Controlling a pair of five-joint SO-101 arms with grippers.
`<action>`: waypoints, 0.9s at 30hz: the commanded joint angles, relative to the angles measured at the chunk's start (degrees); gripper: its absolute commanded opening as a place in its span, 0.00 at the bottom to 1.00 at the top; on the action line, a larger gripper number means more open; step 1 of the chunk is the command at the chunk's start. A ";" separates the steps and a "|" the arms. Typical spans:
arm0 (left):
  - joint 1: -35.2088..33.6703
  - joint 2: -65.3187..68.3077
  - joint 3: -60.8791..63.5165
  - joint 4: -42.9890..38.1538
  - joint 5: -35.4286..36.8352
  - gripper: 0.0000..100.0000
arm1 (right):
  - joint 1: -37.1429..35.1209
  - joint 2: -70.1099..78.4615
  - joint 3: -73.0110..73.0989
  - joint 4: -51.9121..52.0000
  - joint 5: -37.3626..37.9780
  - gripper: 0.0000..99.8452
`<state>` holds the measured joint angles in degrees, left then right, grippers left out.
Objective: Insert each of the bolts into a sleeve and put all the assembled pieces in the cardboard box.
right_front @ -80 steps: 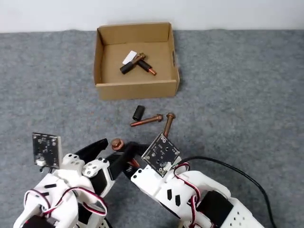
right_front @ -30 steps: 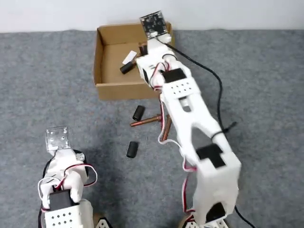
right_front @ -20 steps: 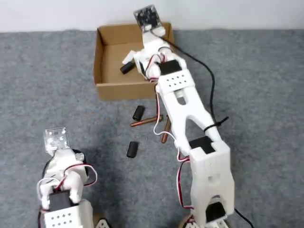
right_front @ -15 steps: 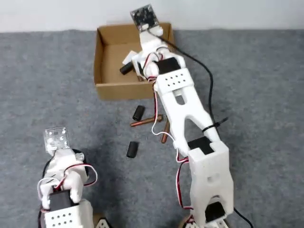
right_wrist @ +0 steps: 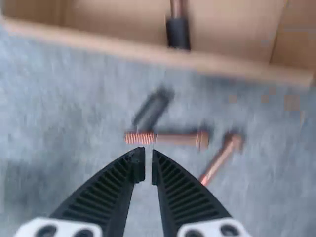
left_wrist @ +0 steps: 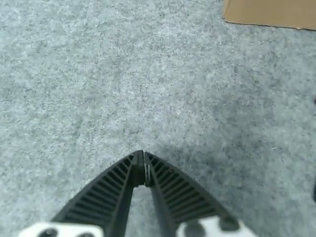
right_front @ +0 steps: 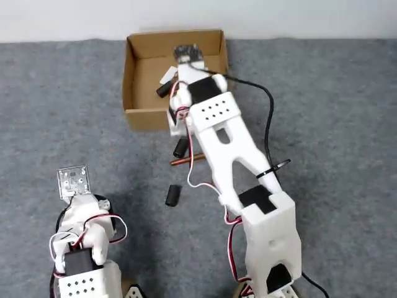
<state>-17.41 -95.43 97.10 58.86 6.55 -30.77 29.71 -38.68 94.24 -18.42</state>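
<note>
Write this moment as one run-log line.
left gripper: shut, empty, over carpet | right gripper: shut, empty, by bolt | loose: second bolt, two sleeves | box: assembled piece inside

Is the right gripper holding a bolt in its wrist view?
No, the right gripper is shut on nothing, while a bolt and a second bolt lie on the carpet beyond it.
</note>
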 commanded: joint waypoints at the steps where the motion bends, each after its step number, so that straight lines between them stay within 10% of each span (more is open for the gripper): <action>1: -0.35 -0.53 -0.22 -0.26 0.53 0.00 | -1.80 -4.00 -3.08 7.34 -6.59 0.01; 13: -0.35 -0.53 -0.22 -0.26 0.53 0.00 | -9.63 -9.71 9.23 8.75 -13.63 0.03; 21: -0.35 -0.53 -0.22 -0.26 0.62 0.00 | -14.81 -5.05 14.07 7.60 -18.55 0.25; 27: -0.44 -0.53 -0.22 -0.26 0.62 0.00 | -15.16 1.63 10.73 5.41 -18.99 0.19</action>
<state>-17.41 -95.43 97.10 58.86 6.55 -45.36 30.33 -24.70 100.13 -36.79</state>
